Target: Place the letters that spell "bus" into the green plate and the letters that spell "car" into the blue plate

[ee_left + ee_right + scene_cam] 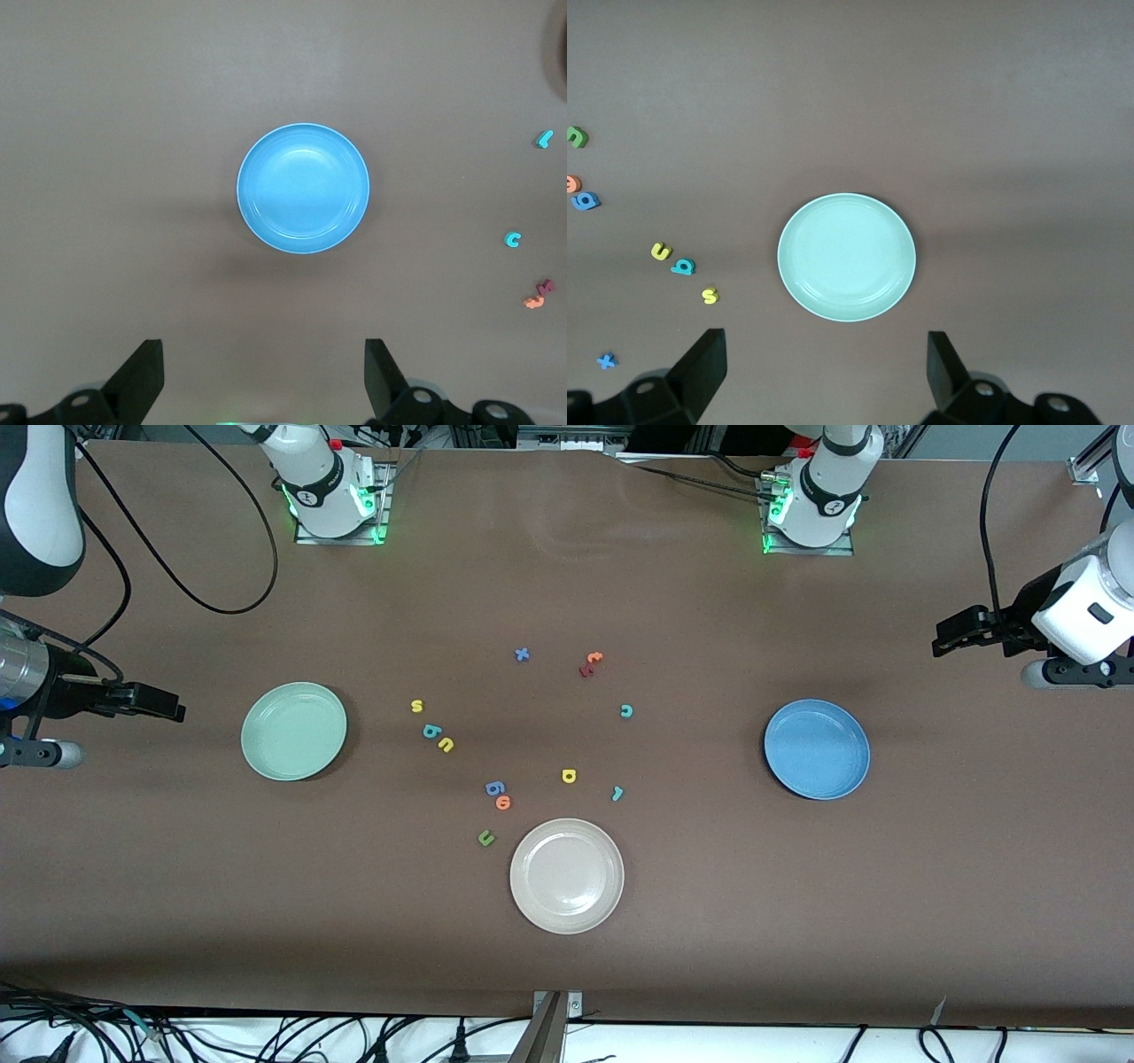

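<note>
I see my left gripper [264, 381] up in the air at the left arm's end of the table with its fingers wide apart and holding nothing, and the blue plate [816, 748] sits bare on the table near it. My right gripper [824, 376] waits the same way at the right arm's end, fingers apart and holding nothing, near the bare green plate [294, 731]. Between the plates lie the little letters: the yellow s [416, 706], teal b [431, 732] and yellow u [446, 745] in a row beside the green plate, and the teal c [625, 710], yellow a [569, 776] and teal r [617, 793] more toward the blue plate.
</note>
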`<state>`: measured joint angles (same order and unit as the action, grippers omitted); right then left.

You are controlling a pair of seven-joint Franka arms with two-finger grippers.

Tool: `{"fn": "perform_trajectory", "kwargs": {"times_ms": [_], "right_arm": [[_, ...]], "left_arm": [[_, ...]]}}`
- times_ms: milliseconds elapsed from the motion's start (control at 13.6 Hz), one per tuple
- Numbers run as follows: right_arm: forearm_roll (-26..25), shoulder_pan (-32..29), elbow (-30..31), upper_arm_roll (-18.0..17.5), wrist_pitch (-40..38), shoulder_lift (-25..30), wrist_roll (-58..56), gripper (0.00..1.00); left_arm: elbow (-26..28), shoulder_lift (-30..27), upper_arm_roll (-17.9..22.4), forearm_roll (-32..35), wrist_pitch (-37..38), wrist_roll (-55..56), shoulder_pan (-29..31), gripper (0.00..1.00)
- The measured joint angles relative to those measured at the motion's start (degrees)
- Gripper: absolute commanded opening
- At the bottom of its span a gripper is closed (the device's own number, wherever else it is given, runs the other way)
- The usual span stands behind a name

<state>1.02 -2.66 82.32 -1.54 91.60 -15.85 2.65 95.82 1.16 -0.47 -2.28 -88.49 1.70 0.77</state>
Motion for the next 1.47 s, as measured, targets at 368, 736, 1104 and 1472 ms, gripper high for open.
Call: {"fn": "perform_trajectory", "kwargs": {"times_ms": [368, 736, 1104, 1472], "right_arm": [[0.0, 0.0, 0.0, 0.0, -0.02, 0.0, 0.0, 1.0], [-0.04, 0.0, 0.0, 0.0, -0.02, 0.04, 0.0, 1.0], [-1.51, 0.03, 0.0, -0.04, -0.02, 0.04, 0.0, 1.0], [-1.51, 0.08, 0.0, -0.17, -0.02, 0.04, 0.0, 1.0]], "left_arm": [[-0.11, 0.0, -0.27, 0.0, 0.0, 0.0, -0.02, 1.0], [-0.13, 0.0, -1.16, 0.0, 0.0, 0.0, -0.04, 1.0], [-0.13, 0.04, -1.15, 0.0, 0.0, 0.0, -0.03, 1.0], [-0.13, 0.07, -1.15, 0.0, -0.01, 0.0, -0.03, 1.0]]}}
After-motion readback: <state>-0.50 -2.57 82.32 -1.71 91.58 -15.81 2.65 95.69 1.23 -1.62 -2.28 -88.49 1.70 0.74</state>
